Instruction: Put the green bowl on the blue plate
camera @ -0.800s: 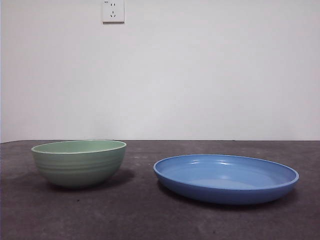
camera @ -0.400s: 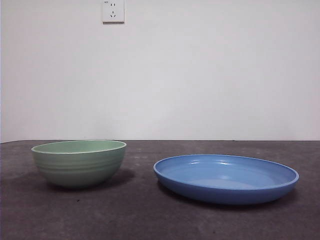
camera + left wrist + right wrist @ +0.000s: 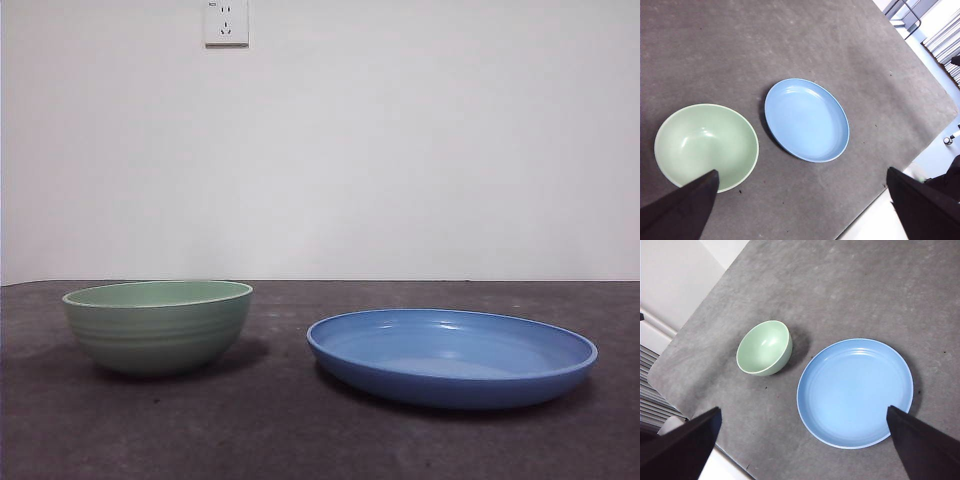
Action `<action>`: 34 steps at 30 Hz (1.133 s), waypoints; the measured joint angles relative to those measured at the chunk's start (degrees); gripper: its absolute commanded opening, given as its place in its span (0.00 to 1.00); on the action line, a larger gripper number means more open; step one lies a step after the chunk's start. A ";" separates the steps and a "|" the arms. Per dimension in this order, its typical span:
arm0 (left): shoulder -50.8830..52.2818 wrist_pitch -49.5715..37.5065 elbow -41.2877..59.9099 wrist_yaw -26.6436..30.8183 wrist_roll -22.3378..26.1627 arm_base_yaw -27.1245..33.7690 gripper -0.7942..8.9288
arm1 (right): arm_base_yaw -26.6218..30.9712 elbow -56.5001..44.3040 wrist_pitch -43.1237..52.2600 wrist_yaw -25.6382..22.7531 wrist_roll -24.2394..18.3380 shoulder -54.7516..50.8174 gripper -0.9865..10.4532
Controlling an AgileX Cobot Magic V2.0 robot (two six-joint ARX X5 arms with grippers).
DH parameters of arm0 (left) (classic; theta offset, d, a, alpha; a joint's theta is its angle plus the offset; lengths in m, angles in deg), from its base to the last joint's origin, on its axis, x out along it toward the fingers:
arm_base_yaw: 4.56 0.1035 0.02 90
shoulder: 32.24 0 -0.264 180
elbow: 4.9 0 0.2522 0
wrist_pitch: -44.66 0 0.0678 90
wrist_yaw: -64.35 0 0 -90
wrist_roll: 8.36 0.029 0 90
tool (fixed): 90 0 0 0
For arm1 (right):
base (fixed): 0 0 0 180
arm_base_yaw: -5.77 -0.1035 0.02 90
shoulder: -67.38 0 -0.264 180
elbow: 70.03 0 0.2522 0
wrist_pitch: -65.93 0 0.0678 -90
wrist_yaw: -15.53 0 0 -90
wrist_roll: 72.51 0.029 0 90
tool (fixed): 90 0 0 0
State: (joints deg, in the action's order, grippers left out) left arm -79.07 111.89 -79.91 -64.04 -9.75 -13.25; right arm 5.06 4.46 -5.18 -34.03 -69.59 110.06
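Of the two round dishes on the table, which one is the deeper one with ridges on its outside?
The green bowl, beside the blue plate and apart from it. It has tall curved walls with faint horizontal ridges; the plate is wide, shallow and smooth.

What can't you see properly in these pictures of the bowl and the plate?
- Inside of the green bowl: front view, hidden by its own wall.
- Left tool and right tool: wrist views, cut off by the bottom edge; only the jaw tips show.
- Underside of the blue plate: hidden against the table.
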 measured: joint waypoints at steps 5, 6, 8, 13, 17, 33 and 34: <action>-0.20 0.46 0.00 2.99 0.00 -0.07 0.71 | 0.00 0.00 -0.04 0.00 0.02 0.00 0.57; -0.48 0.83 -0.02 4.66 0.02 -0.07 0.71 | 0.00 0.00 -0.04 0.00 0.00 0.00 0.57; -1.36 1.62 -0.09 8.35 0.02 -0.07 0.70 | 0.00 0.00 -0.04 0.02 0.00 0.00 0.57; -4.79 2.43 -0.09 16.06 0.04 -0.07 0.69 | 0.00 0.00 -0.07 0.02 0.00 0.00 0.57; -9.35 2.05 -0.09 17.64 0.04 -0.07 0.69 | 0.00 0.00 -0.07 0.02 0.00 0.00 0.57; -33.57 -5.20 -0.09 21.03 0.04 -0.50 0.66 | 0.00 0.00 -0.07 0.02 0.00 0.00 0.57; -34.99 -5.81 -0.09 21.94 0.02 -0.63 0.65 | 0.00 0.00 -0.07 0.02 0.00 0.00 0.57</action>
State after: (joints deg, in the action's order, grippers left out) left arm -114.06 106.08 -80.00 -42.09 -9.73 -13.88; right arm 5.06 4.46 -5.24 -34.01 -69.59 110.06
